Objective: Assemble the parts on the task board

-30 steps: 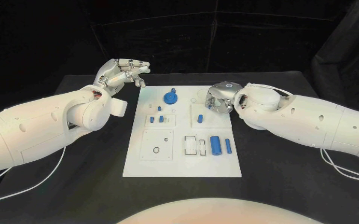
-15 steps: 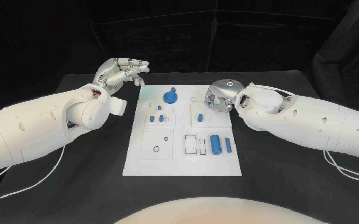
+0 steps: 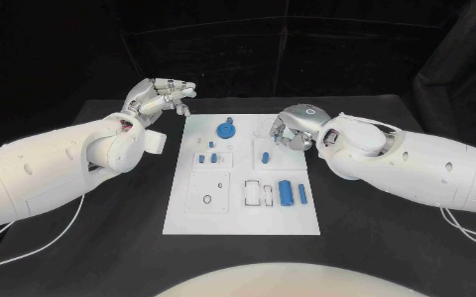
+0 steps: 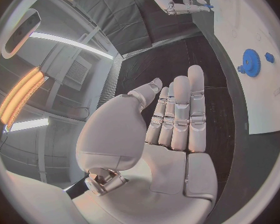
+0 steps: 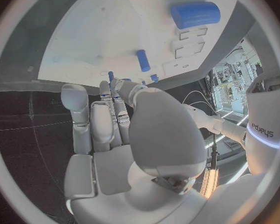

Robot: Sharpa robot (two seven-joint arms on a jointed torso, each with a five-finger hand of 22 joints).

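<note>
Blue parts [image 3: 285, 191] lie loose on the task board [image 3: 243, 221], so assembly looks barely begun. Beside the board, the left hand [image 3: 159, 96] is part open, empty; over its far edge, the right hand [image 3: 291, 128] most likely holds a small blue part.

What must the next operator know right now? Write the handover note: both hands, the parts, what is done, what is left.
Left robot hand: off the far left corner of the white rectangular task board, fingers together, holding nothing.
Right robot hand: over the board's far right edge, fingers curled downward; it most likely pinches a small blue part.
Parts: blue toothed gear near the far edge; small blue pegs left of centre; one blue peg close to the right hand; large blue cylinder and thin blue pin lying at the near right.
Done: nothing plainly assembled.
Left: seat the loose parts.
</note>
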